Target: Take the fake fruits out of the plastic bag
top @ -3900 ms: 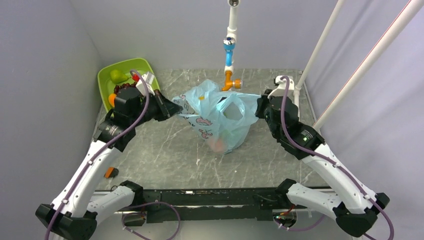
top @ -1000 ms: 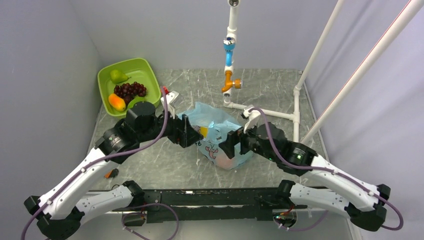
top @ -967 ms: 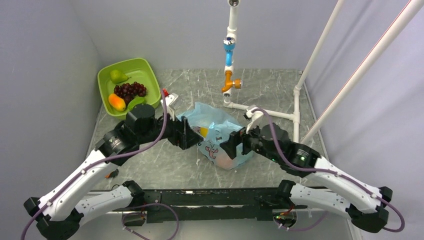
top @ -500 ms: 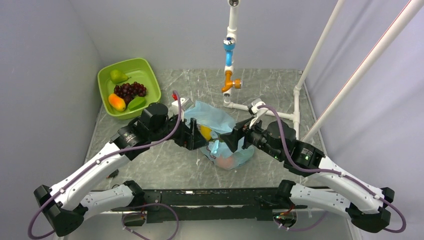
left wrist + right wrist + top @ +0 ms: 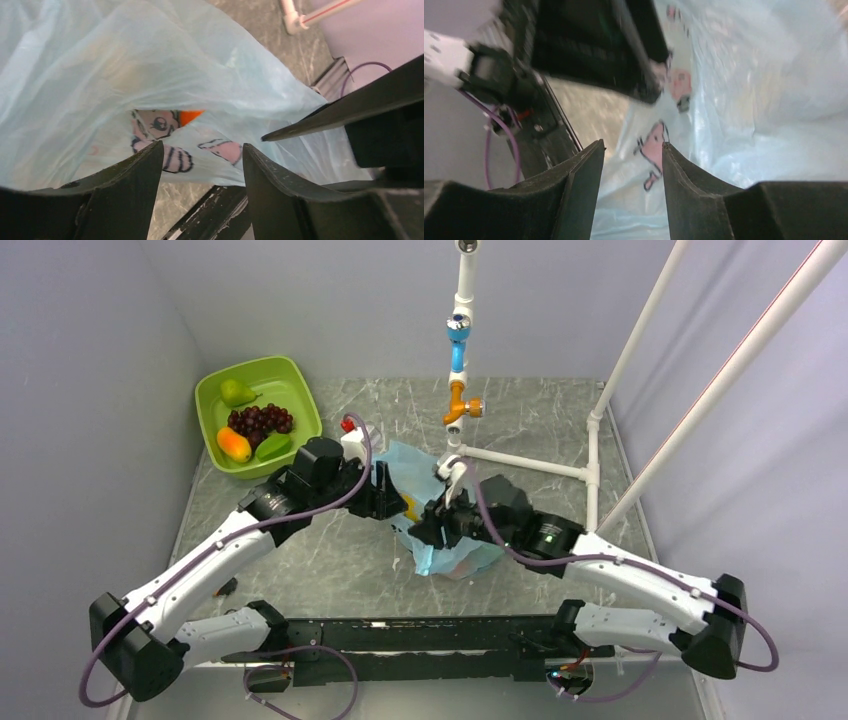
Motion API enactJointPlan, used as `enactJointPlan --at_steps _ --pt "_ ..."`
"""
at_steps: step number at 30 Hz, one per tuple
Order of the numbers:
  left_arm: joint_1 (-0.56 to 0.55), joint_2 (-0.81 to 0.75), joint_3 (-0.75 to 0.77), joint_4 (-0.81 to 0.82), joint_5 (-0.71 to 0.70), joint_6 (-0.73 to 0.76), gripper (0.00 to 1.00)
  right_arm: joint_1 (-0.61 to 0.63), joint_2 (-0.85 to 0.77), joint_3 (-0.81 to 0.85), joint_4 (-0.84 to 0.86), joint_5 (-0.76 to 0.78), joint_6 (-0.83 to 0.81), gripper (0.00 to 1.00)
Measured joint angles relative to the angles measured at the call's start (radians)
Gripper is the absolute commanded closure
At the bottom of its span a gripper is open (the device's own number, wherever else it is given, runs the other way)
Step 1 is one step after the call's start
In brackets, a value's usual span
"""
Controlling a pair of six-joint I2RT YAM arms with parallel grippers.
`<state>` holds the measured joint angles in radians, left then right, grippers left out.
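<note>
Your plastic bag [image 5: 455, 558] lies crumpled at the centre of the top view on the marbled table [image 5: 340, 560], between the two arms. A yellow fruit [image 5: 411, 508] shows at its left side, and in the left wrist view an orange fruit [image 5: 191, 116] peeks through a gap in the film. Your left gripper [image 5: 202, 145] has its fingers spread just short of the bag, clamping nothing. The right gripper [image 5: 632, 143] is likewise parted over the printed plastic. The lime-green tub [image 5: 280, 385] sits at upper left, well apart.
</note>
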<state>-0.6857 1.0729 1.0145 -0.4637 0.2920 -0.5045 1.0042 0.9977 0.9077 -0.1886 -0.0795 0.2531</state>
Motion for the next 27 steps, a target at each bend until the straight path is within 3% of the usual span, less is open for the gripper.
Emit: enactJointPlan --at_steps 13,15,20,27 --pt "0.041 0.154 -0.109 0.134 0.053 -0.016 0.35 0.096 0.081 -0.286 0.005 0.045 0.048 0.46" --pt "0.036 0.158 -0.164 0.173 0.06 -0.024 0.34 0.1 0.079 -0.299 0.004 0.046 0.072 0.41" --pt "-0.008 0.159 -0.238 0.18 0.034 -0.032 0.28 0.1 -0.006 -0.294 -0.037 0.116 0.13 0.16" --pt "-0.054 0.066 -0.287 0.193 -0.001 -0.041 0.25 0.1 -0.03 -0.116 -0.113 0.264 0.067 0.07"
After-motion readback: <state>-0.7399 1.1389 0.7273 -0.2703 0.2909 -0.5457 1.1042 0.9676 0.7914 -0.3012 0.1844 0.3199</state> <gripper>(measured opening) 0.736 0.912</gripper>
